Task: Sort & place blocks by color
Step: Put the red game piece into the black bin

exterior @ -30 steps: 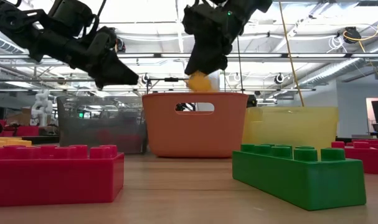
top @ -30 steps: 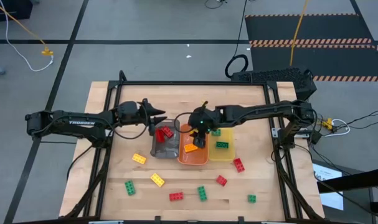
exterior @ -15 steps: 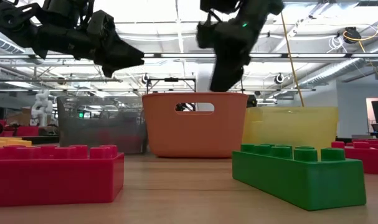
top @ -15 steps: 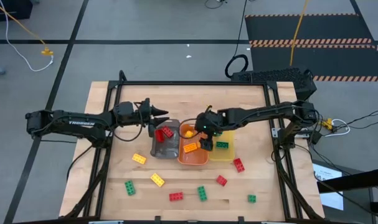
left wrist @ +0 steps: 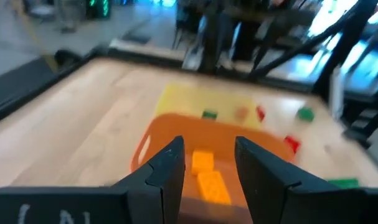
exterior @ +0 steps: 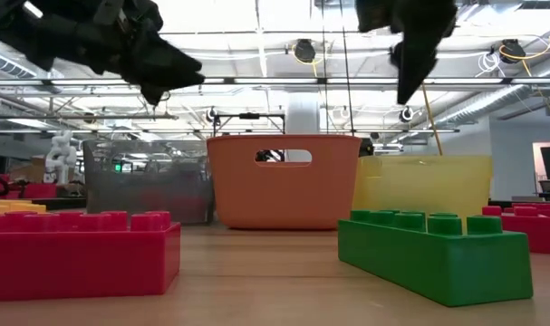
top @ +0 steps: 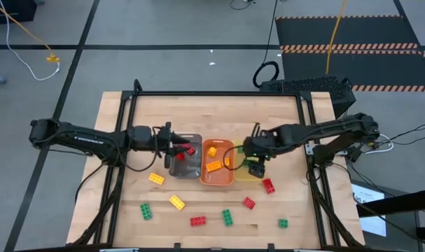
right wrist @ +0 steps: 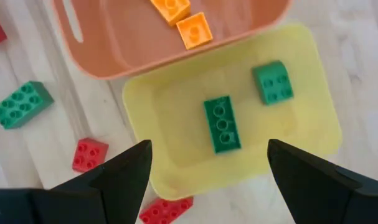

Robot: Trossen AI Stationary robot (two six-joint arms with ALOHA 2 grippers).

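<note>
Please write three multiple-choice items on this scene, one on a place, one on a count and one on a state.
1. Where is the right gripper?
A. over the grey tray
B. over the yellow tray
C. off the table

2. How many green blocks lie in the yellow tray?
A. none
B. two
C. four

3. How are the right gripper's fingers?
A. spread apart, holding nothing
B. shut on a red block
C. shut on a green block

Answers: 1 B, the right wrist view looks straight down into that tray. 2 B, a long green block and a short one lie there. 3 A, the fingers stand wide with nothing between them.
</note>
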